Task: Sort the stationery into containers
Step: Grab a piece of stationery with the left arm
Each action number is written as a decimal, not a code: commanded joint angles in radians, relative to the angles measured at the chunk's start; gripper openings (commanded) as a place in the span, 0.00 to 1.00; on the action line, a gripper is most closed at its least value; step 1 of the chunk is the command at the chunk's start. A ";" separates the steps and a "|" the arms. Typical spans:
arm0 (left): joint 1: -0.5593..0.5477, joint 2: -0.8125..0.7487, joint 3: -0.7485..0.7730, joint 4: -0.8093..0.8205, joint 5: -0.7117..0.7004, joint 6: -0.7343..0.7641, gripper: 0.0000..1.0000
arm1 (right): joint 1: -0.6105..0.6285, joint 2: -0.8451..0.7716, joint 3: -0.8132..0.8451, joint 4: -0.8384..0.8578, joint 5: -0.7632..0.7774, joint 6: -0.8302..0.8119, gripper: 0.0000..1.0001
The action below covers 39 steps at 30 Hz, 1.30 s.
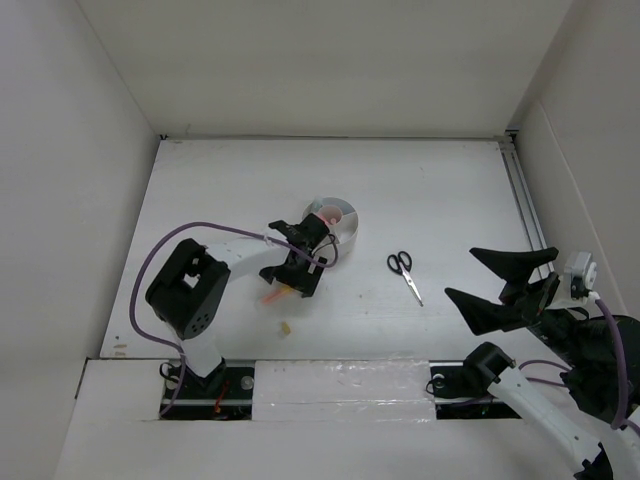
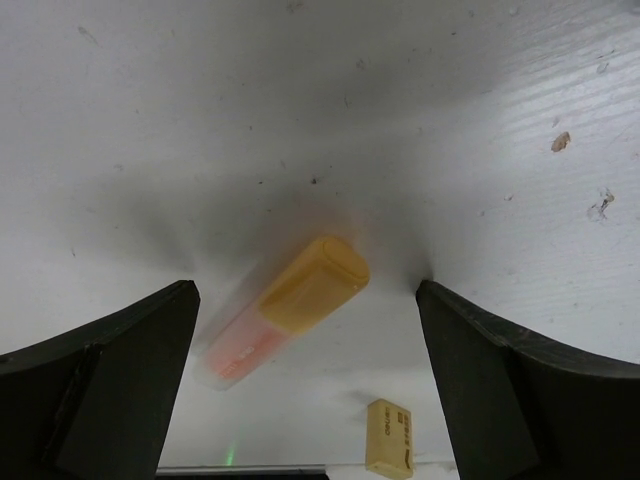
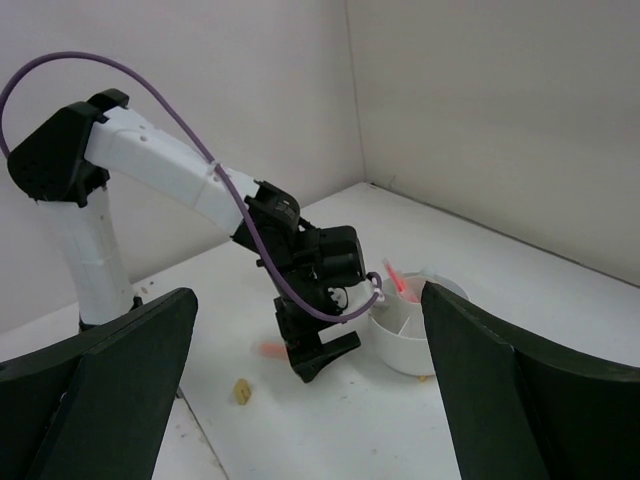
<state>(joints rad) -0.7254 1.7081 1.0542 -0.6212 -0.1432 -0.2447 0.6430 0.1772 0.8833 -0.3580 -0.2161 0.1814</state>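
Note:
An orange highlighter [image 2: 290, 305] lies flat on the white table, slanted between the fingers of my left gripper [image 2: 305, 292]. The jaws stand wide on either side of it without touching. From above, the left gripper [image 1: 292, 280] points down over the highlighter [image 1: 271, 296], just in front of the round white organizer [image 1: 343, 212]. Pink pens [image 3: 398, 279] stand in the organizer [image 3: 412, 340]. A small yellowish eraser [image 2: 388, 437] lies just in front of the highlighter. Black-handled scissors [image 1: 404, 271] lie to the right. My right gripper [image 1: 460, 273] hovers open at the right with nothing in it.
White walls enclose the table on the left, back and right. A metal rail [image 1: 524, 200] runs along the right edge. The left arm's purple cable [image 1: 190, 232] loops above its base. Small specks [image 2: 561, 142] dot the tabletop.

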 commanded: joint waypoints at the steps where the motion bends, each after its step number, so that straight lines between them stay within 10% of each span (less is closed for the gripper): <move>1: -0.003 0.042 0.013 -0.040 -0.001 -0.016 0.88 | 0.006 -0.007 0.013 0.042 0.011 -0.014 1.00; 31: -0.055 -0.068 0.023 -0.040 -0.050 -0.044 0.50 | 0.006 -0.007 0.022 0.042 0.011 -0.014 1.00; 39: -0.055 -0.048 0.023 -0.040 -0.041 -0.034 0.62 | 0.006 -0.007 0.022 0.042 0.020 -0.014 1.00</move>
<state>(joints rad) -0.7788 1.6836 1.0721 -0.6338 -0.1791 -0.2783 0.6426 0.1772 0.8837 -0.3580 -0.2161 0.1791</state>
